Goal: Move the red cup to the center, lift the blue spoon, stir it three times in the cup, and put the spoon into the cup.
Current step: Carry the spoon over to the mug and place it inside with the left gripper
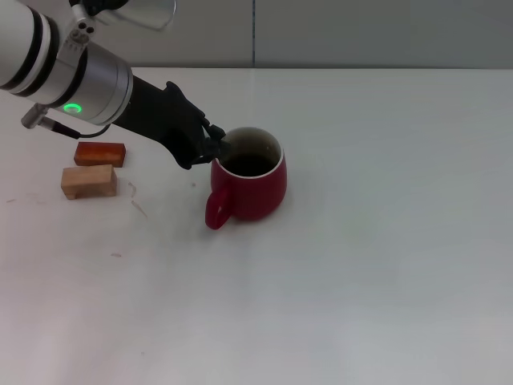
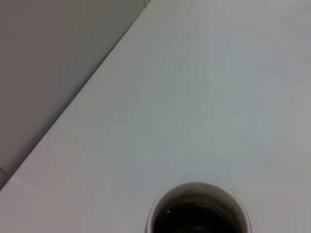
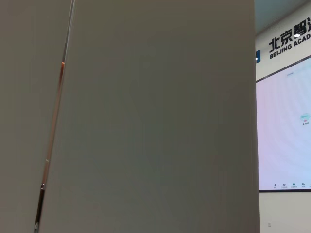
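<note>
Roughly at the middle of the white table [image 1: 385,265] in the head view stands the red cup [image 1: 250,186], upright, its chunky handle turned toward seven o'clock and its thin white rim ringing a dark inside. From ten o'clock the left arm slants down to it, and the left gripper [image 1: 215,147] sits at the cup's rim on the nine-to-ten o'clock side; the dark fingers merge with the dark housing behind them and with the shadow at the rim, so whether they are spread, pressed together or pinching the rim cannot be told. The left wrist view shows only the far arc of the cup's rim [image 2: 198,208] and part of its dark interior, cut off by the frame edge, with bare table beyond and a grey wall; none of that arm's own fingers appear there. The cup's inside is too dark in both views to make out anything in it, and the blue spoon cannot be found in any view. Out at nine o'clock from the cup, well apart from it, lie a reddish-brown block [image 1: 100,153] and, just beside it on the near side, a pale wooden block [image 1: 88,181]. The right gripper appears nowhere; the right wrist view shows only a grey wall panel [image 3: 155,116] and part of a lit screen [image 3: 284,131].
</note>
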{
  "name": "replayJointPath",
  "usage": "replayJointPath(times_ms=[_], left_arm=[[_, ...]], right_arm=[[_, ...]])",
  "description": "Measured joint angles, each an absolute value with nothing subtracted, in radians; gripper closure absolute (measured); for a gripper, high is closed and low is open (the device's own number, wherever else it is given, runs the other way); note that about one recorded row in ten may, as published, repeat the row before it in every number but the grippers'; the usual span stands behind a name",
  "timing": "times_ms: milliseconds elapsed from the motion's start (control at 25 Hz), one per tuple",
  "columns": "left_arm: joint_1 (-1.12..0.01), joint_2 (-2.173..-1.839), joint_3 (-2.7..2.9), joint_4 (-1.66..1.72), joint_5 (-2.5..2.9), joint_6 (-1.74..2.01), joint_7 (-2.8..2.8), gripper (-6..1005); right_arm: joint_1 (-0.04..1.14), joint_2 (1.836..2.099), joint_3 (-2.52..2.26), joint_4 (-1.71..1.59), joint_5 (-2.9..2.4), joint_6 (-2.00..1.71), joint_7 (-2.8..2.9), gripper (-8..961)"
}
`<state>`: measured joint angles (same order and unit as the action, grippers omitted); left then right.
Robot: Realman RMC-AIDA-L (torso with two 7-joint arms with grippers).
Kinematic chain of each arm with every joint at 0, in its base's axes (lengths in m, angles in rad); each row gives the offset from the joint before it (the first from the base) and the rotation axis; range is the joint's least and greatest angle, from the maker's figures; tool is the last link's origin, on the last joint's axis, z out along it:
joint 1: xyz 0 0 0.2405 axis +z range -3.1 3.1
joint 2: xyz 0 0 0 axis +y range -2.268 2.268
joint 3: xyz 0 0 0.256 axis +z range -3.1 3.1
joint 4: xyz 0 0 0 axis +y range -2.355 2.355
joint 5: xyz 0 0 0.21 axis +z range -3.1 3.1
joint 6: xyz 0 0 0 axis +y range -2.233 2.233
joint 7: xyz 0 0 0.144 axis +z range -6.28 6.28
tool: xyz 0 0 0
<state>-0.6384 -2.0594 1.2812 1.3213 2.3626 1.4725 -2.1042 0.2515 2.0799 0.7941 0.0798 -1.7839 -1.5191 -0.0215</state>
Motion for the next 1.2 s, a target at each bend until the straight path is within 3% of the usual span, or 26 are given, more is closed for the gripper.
replayJointPath(times_ms=[1200], left_arm=[[-0.627,-2.059,1.381,1.279,2.281,1.278,-2.118,828]], right_arm=[[0.247,2.08,0.793,0.08,-1.784,-1.533,-0.021,340]])
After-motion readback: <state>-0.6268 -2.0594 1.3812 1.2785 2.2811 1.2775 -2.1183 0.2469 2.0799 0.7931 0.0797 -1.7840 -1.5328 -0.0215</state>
